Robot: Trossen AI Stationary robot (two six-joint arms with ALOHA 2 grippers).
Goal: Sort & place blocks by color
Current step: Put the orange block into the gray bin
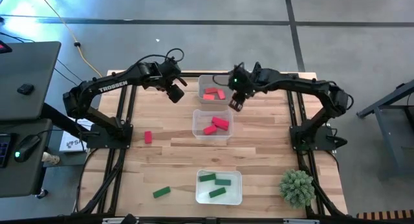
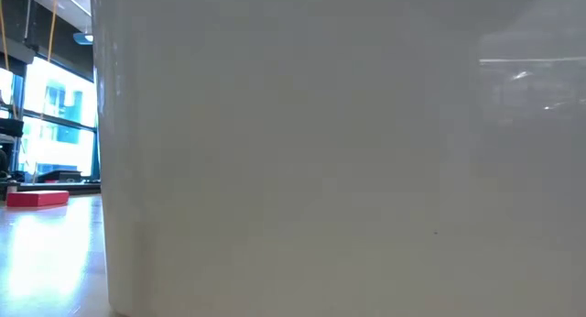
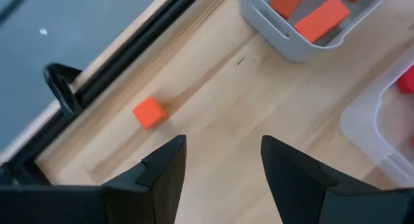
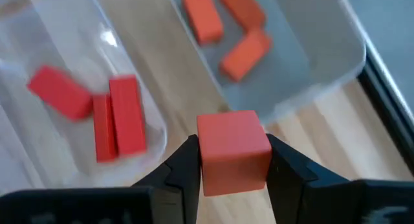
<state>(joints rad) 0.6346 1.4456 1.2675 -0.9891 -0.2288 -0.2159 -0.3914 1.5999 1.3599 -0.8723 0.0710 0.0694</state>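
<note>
My right gripper [image 1: 235, 105] is shut on an orange-red cube [image 4: 233, 136], above the table between the far tray [image 1: 213, 89] of orange-red blocks and the middle tray [image 1: 212, 125] of deep red blocks. Left of the far tray, my left gripper [image 1: 174, 93] hangs open above the table with nothing between its fingers. Just beyond them, an orange cube [image 3: 149, 112] lies flat on the wood. A near tray [image 1: 218, 186] holds green blocks. Loose on the table are a red block [image 1: 148, 137] and a green block [image 1: 161, 192]. My right gripper pinches the cube's two opposite side faces [image 4: 203, 158] between its two fingers [image 4: 184, 166]. The fingers slant steeply down from above. The cube sits square between them, one face toward the wrist camera, lifted clear of the table and of both trays.
A spiky green plant ball [image 1: 297, 187] stands at the near right corner. A white tray wall [image 2: 320, 152] fills the low view, and beside it on the left lies the red block [image 2: 37, 198]. Bare wood lies left of the trays.
</note>
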